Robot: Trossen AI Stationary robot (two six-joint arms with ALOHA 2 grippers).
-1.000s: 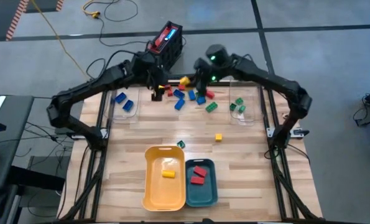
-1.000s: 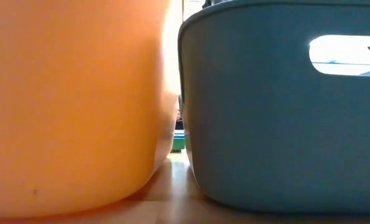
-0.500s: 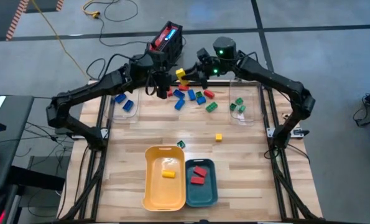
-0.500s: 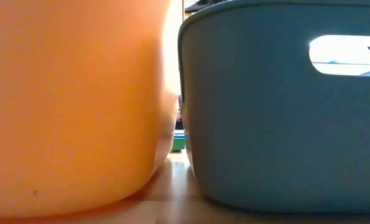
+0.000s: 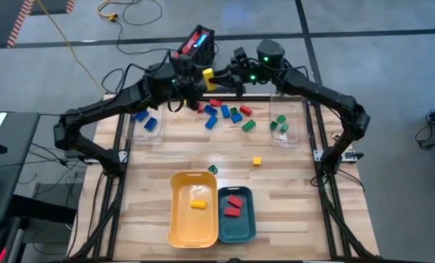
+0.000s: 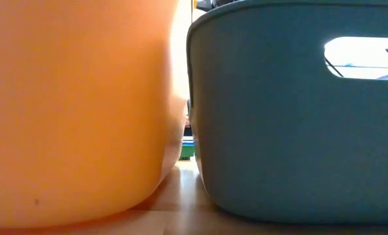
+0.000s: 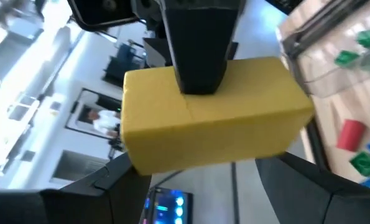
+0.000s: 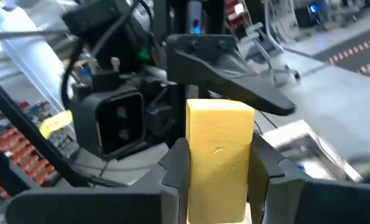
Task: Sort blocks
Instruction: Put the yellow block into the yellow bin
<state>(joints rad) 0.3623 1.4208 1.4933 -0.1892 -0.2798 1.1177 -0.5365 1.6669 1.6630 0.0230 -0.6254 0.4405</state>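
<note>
The right gripper (image 5: 216,77) is clamped on a yellow block (image 5: 209,74), held in the air above the far edge of the table (image 5: 290,183), just beyond the loose pile (image 5: 228,115) of red, blue and green blocks. In the right wrist view the block (image 8: 219,155) stands between that arm's two fingers (image 8: 178,165), its long axis running out past the tips.

The left gripper (image 5: 193,82) faces it from the other side, fingers spread and close to either end of the block without visibly touching it. In the left wrist view the block (image 7: 212,112) lies crosswise, long axis spanning the gap between the left fingers (image 7: 104,180), with a right finger (image 7: 200,43) coming down over its middle. This looks like a finished handover: the left jaws stay open, clear of the block's two ends while the right holds its long sides.

The yellow tray (image 5: 189,219), already holding one yellow block (image 5: 197,204), sits at the near edge, far from the grippers, just beside a teal tray (image 5: 237,223) with two red blocks. Between pile and trays lie a small yellow block (image 5: 256,161) and a green one (image 5: 213,169). Clear containers (image 5: 145,126) flank the pile. Nothing stands between the two grippers but the block itself.
</note>
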